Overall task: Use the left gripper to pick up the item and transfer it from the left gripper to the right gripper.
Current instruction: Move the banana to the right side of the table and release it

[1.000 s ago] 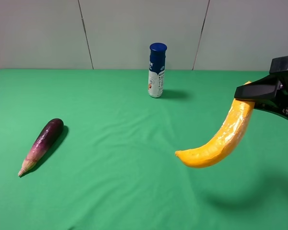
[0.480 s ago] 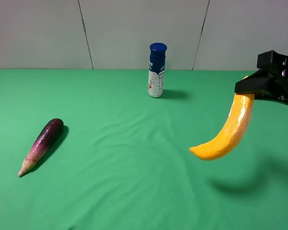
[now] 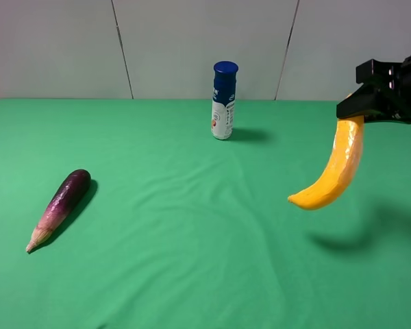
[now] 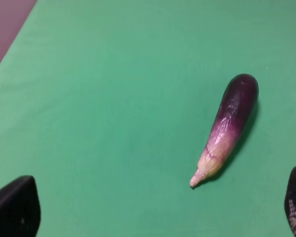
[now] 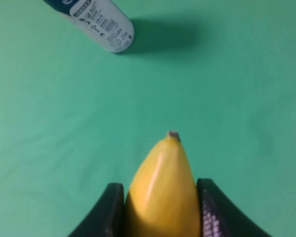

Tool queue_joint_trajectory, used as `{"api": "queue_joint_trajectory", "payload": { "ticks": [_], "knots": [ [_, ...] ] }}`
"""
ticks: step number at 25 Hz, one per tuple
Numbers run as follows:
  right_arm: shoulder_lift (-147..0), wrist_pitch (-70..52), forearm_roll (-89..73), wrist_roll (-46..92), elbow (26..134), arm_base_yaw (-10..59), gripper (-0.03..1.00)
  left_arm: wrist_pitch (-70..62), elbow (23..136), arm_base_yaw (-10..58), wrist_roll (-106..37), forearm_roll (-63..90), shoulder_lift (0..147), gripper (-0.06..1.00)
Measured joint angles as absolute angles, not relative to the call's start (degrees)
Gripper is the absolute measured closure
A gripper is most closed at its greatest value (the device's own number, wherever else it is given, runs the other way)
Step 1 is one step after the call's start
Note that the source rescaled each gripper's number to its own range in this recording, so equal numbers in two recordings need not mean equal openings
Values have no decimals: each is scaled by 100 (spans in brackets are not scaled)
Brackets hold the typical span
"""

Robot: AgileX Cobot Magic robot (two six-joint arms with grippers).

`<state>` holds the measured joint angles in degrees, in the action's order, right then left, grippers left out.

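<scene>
Banana hangs above green surface, right pincer clamped on its upper end. Left pincer spread apart, eggplant nearby.

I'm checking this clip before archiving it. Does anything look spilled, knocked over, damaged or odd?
Nothing stands out. The bottle stands upright, the eggplant lies whole on the green cloth, and the banana hangs intact from the right gripper, clear of the cloth.
</scene>
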<state>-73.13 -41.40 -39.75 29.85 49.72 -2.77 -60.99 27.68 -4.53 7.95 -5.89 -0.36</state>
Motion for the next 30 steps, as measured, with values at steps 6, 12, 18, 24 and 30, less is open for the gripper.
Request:
{"api": "queue_joint_trajectory", "payload": {
  "ticks": [6,12,18,24,30],
  "knots": [
    [-8009,-4578,-3935,2974,5623,-256,96,-6099,2768,-453,795,-589,-36,-6],
    [-8802,-4742,-3558,2751,6408,63,96,-6099,2768,-453,795,-589,-36,-6],
    [-9542,-4972,-3009,2397,6982,411,96,-6099,2768,-453,795,-589,-36,-6],
    [-10155,-5069,-2910,2358,7309,475,96,-6099,2768,-453,795,-589,-36,-6],
    [-10742,-5306,-2909,2341,7580,475,96,-6099,2768,-453,795,-589,-36,-6]
  ]
}}
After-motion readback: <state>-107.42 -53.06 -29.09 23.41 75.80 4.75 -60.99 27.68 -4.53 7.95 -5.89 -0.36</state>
